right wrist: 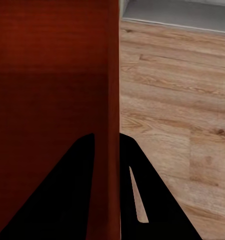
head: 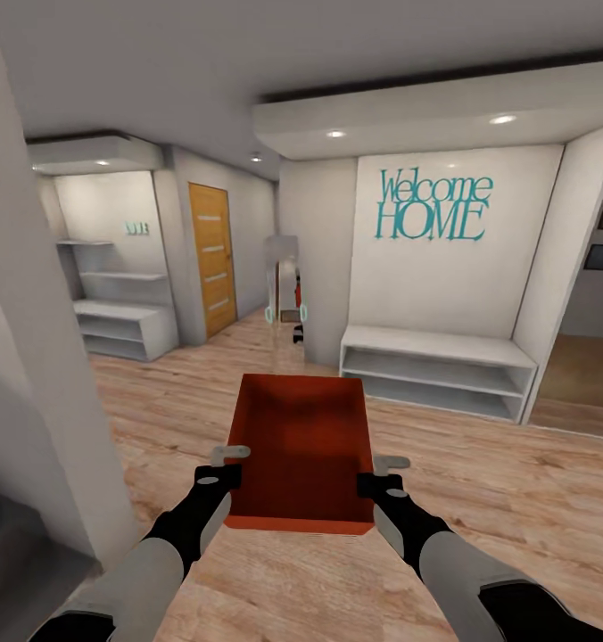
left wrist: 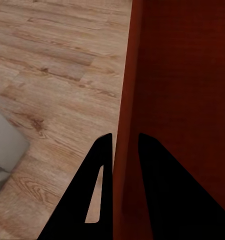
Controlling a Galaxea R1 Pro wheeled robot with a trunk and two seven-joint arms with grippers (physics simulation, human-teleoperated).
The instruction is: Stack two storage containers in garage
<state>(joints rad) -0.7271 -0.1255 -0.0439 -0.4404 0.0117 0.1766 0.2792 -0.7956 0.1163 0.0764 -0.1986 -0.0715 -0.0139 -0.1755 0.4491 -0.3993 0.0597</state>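
I have the box [head: 301,450] held up between both arms, over the wood floor [head: 480,499], short of the white bench [head: 440,370]. My left gripper [left wrist: 125,150] pinches its left wall, my right gripper [right wrist: 106,145] its right wall.

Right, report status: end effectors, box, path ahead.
Left end effector shut on box wall, right end effector shut on opposite wall. Box held over wood floor, empty. White bench ahead right, pillar close left.
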